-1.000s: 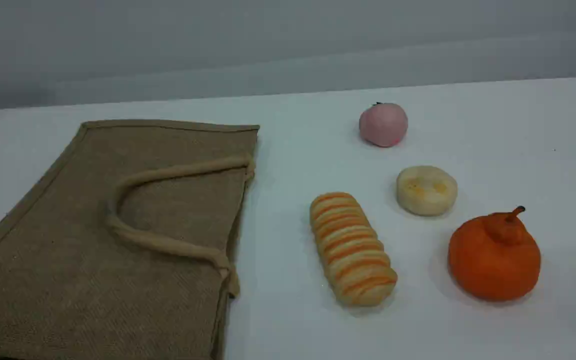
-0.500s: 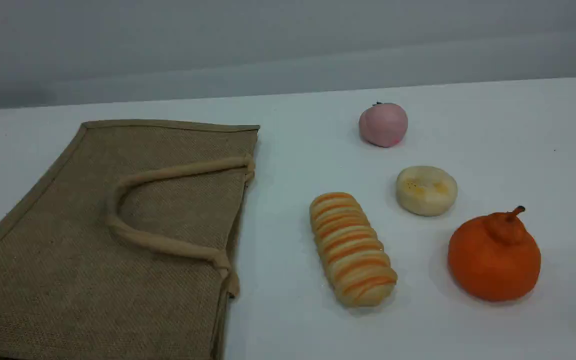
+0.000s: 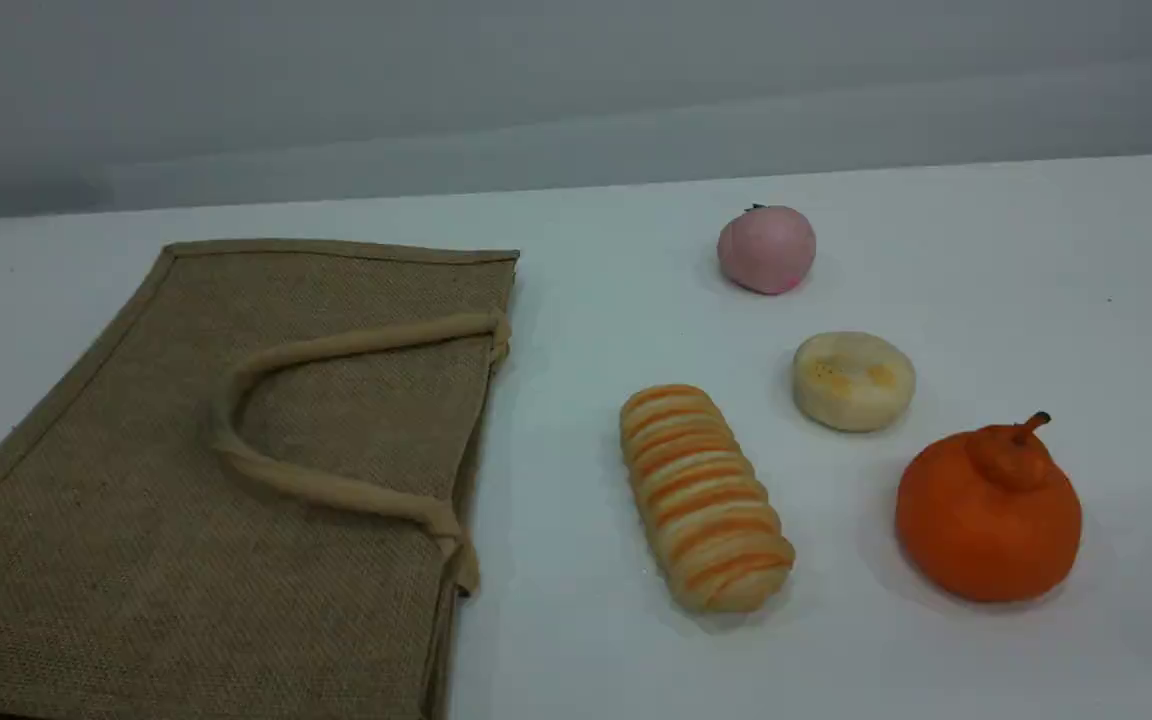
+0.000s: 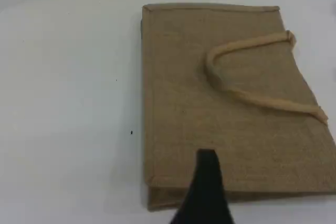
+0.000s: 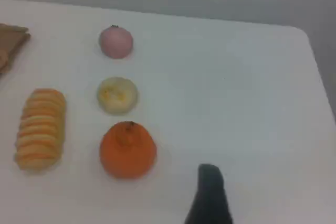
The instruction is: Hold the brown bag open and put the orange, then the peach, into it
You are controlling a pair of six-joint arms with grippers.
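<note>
The brown bag (image 3: 136, 500) lies flat and closed on the left of the white table, its mouth facing right and one rope handle (image 3: 326, 485) resting on top. The orange (image 3: 986, 520) sits at the front right. The pink peach (image 3: 766, 250) sits farther back. Neither arm shows in the scene view. In the left wrist view one dark fingertip (image 4: 206, 163) hovers over the bag (image 4: 184, 103) near its bottom edge, touching nothing. In the right wrist view a dark fingertip (image 5: 209, 179) hangs to the right of the orange (image 5: 127, 150), well apart from it and from the peach (image 5: 116, 42).
An orange-striped bread loaf (image 3: 706, 497) lies between the bag and the orange. A pale yellow round cake (image 3: 853, 380) sits between the peach and the orange. The table's right edge (image 5: 315, 77) shows in the right wrist view, and a grey wall runs behind the table.
</note>
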